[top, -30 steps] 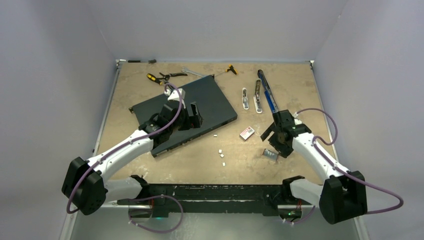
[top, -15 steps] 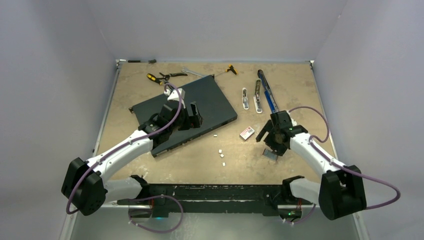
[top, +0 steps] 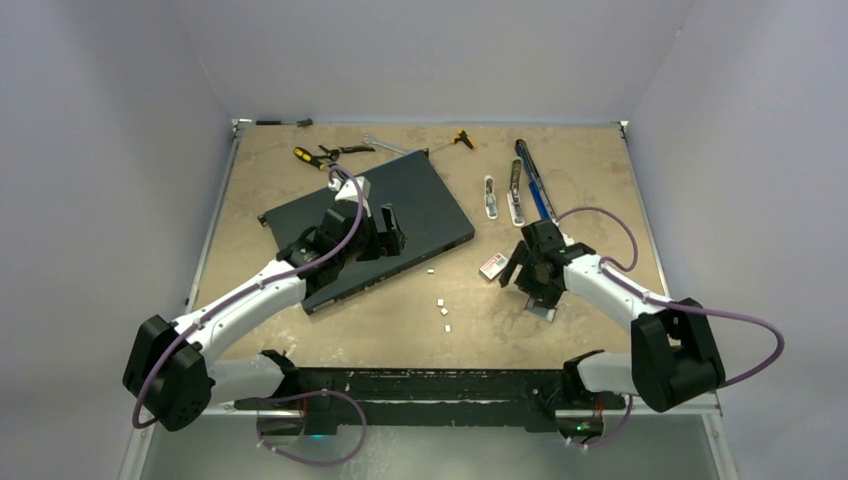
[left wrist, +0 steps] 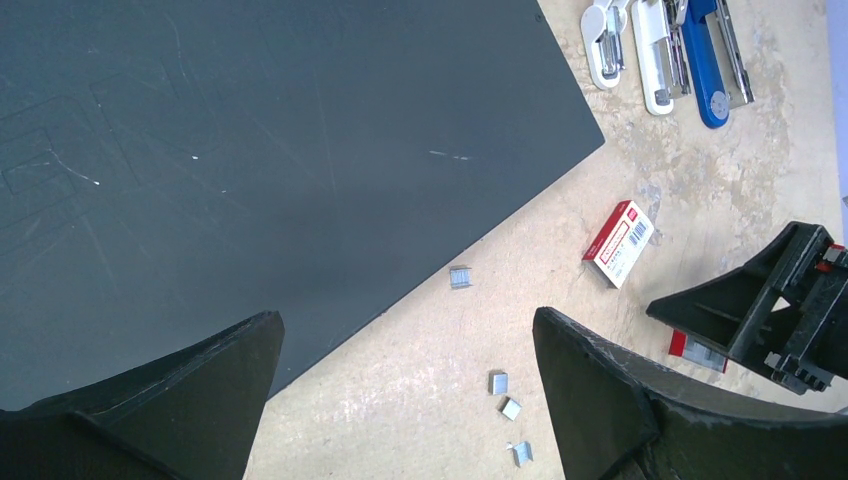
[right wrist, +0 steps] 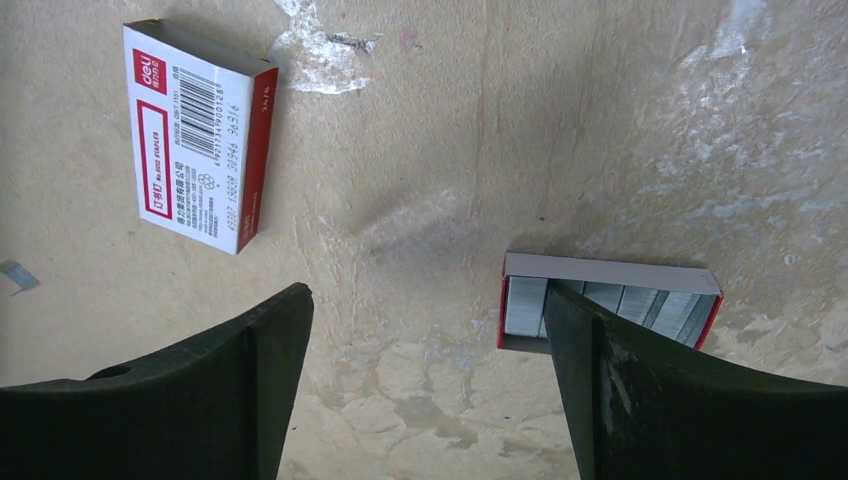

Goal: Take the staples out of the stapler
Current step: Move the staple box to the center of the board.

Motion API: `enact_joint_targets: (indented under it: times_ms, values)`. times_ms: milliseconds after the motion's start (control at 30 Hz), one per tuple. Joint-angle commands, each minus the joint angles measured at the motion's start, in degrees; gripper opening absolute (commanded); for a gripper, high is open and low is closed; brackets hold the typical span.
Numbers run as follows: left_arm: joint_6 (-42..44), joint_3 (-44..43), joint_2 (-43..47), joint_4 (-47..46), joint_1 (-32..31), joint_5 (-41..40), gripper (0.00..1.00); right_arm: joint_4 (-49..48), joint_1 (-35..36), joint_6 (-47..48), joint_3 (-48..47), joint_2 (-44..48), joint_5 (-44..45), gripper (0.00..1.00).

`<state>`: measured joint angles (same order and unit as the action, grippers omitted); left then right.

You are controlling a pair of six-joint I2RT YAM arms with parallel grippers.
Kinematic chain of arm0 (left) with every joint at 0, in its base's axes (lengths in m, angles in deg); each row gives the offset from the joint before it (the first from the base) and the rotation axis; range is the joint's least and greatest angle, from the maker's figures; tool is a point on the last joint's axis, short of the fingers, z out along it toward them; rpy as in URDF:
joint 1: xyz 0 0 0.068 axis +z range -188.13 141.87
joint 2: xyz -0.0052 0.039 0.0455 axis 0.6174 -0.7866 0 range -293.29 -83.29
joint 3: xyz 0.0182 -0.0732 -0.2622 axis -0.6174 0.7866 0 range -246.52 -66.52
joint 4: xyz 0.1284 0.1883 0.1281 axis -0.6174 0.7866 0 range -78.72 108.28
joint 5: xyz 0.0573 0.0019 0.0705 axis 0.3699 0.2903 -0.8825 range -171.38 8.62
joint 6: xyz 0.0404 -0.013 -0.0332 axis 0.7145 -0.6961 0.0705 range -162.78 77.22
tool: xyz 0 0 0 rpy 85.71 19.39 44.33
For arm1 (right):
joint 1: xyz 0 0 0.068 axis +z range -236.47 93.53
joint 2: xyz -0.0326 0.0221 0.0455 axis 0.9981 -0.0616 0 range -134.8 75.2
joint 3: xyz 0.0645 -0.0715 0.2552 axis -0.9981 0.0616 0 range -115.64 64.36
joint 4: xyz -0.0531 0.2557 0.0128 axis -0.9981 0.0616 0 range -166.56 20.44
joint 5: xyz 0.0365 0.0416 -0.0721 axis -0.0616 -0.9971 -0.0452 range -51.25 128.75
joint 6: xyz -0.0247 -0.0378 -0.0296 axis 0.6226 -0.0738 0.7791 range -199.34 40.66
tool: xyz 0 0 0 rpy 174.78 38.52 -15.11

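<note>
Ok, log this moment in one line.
left gripper open over mat edge | right gripper open by staple tray | loose staples on table | staplers far side | nothing held

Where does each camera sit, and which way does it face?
Top external: above and behind the bases, looking down on the table; left arm and right arm show whole.
Left wrist: looks down over the dark board and loose staples; the open left gripper frames it.
Right wrist: looks down at an open staple tray; the open right gripper shows.
Shared: both wrist views catch the red-and-white box.
</note>
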<state>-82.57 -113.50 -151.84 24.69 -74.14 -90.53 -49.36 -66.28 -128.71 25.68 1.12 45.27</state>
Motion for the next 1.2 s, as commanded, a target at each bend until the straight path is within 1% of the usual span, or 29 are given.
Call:
enact_joint_targets:
  times_ms: [0, 200, 567, 1000, 1167]
  values:
    - [0.59, -0.72, 0.63, -0.42, 0.42, -0.13, 0.93, -0.26, 1.10, 0.66, -2.05, -1.65, 1.80, 0.87]
    - [0.52, -0.66, 0.70, -0.47, 0.43, -0.17, 0.93, -0.46, 3.79, 0.74, -2.95, -3.63, 2.09, 0.87]
    - [0.84, -0.89, 1.70, 0.66, 0.42, -1.08, 0.93, -1.50, 12.41, -2.06, -7.50, -9.23, 1.66, 0.88]
    - [1.60, -1.78, 5.04, 4.32, 0.50, -4.95, 0.93, -2.25, 23.66, -4.96, -18.74, -21.23, 1.71, 0.88]
    - [1.86, -2.07, 5.66, 5.41, 0.61, -5.82, 0.93, -0.63, 26.03, -6.39, -22.30, -23.16, 4.12, 0.88]
